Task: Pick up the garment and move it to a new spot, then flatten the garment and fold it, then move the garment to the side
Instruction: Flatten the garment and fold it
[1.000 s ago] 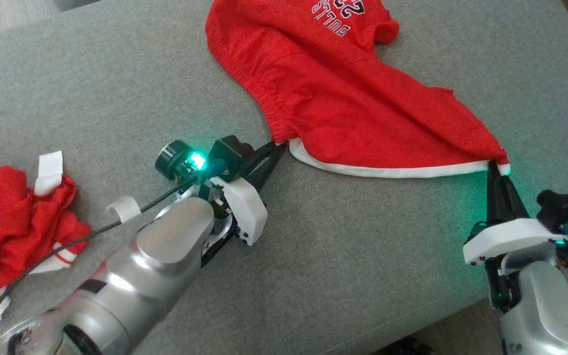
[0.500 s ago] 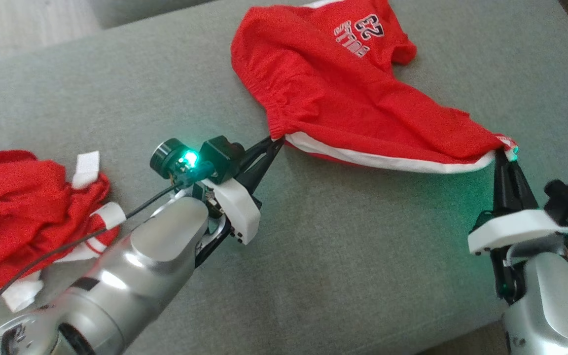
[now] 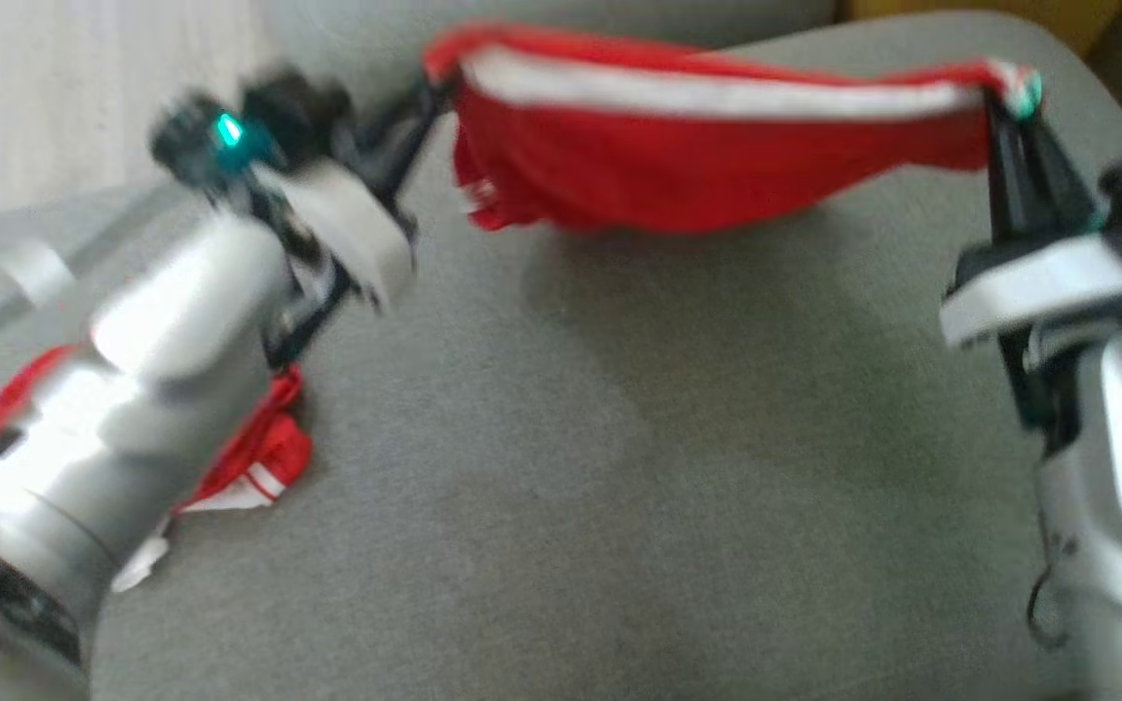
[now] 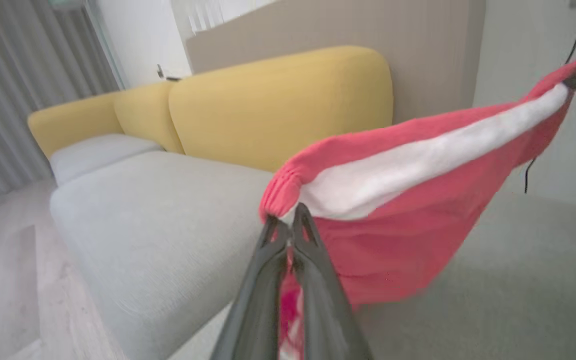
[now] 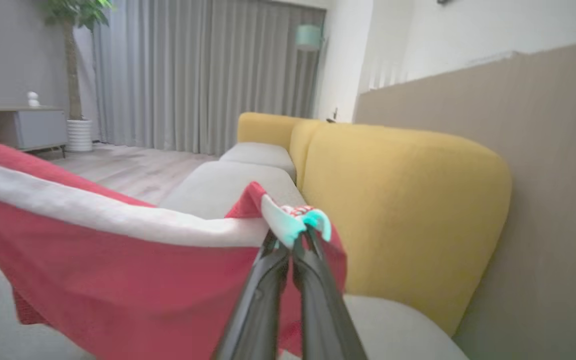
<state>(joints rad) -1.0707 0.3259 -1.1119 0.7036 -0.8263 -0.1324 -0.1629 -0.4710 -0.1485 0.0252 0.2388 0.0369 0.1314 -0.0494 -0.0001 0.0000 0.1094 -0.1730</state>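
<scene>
You've raised the red mesh garment with white trim [image 3: 678, 175] above the grey seat cushion [image 3: 571, 467]; left end effector [image 3: 432, 92] and right end effector [image 3: 1001, 102] pinch opposite trim corners, stretching it for flattening.

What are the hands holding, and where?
Both hold the red garment by its white-trimmed edge: left hand at one end, right hand at the other.

The blurred left forearm [image 3: 142, 380] hides most of the other red cloth [image 3: 264, 462] — the garment [image 3: 678, 175] is smeared too.

Head camera overhead, both wrist cameras low, sharing the yellow backrest [image 4: 278, 105]
</scene>
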